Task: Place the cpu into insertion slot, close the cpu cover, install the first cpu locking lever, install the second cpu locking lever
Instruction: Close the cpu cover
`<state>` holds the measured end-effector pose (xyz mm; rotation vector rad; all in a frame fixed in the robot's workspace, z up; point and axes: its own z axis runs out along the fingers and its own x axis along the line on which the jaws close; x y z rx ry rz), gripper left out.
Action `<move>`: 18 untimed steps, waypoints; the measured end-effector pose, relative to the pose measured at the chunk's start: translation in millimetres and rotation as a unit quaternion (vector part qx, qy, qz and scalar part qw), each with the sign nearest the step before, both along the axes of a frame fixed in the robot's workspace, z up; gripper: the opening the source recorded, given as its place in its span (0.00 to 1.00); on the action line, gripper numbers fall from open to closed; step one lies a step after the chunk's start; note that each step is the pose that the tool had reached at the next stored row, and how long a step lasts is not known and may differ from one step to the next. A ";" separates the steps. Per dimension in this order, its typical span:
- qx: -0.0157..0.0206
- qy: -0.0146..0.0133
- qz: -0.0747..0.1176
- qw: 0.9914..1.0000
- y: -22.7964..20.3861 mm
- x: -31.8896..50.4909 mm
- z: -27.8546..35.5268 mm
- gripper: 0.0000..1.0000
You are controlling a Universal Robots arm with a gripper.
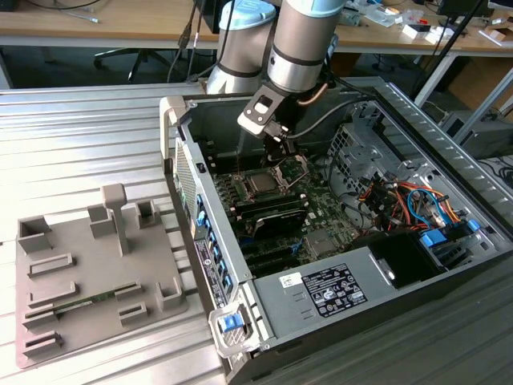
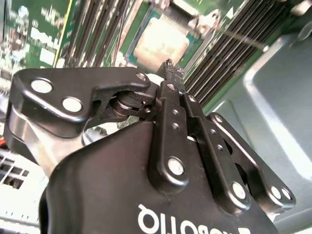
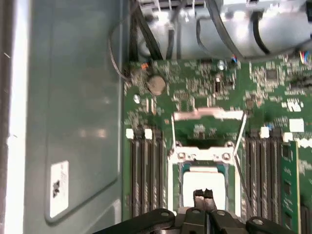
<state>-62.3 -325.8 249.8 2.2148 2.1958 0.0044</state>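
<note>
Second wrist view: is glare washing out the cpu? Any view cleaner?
Second wrist view: yes, glare bleaches the cpu face pale beyond the end effector. First wrist view: the cpu is blown white too. Exterior view: even light, the cpu reads plain grey.

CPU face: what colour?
Pale silver-tan metal. The cpu shows best in the second wrist view.

This is a robotics or electronics lab. A robot arm (image 1: pixel 300 48) stands over an open desktop computer case (image 1: pixel 327 295) on a ribbed aluminium worktable (image 1: pixel 80 136). A grey moulded fixture (image 1: pixel 80 265) lies at the exterior view's left. Far behind, wooden benches (image 1: pixel 96 28) carry cables and small parts, with a swivel chair base (image 1: pixel 128 56) beneath.
</note>
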 end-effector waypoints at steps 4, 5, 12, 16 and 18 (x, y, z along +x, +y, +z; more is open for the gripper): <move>-0.001 0.015 0.000 1.000 0.0 0.1 -0.2 0.11; -0.001 0.015 0.000 1.000 0.0 0.3 -0.2 0.11; -0.001 0.019 0.000 1.000 -3.6 17.6 -0.2 0.11; -0.001 0.024 0.000 1.000 -4.8 37.9 0.6 0.11; -0.001 0.024 0.000 1.000 -4.8 40.9 4.2 0.11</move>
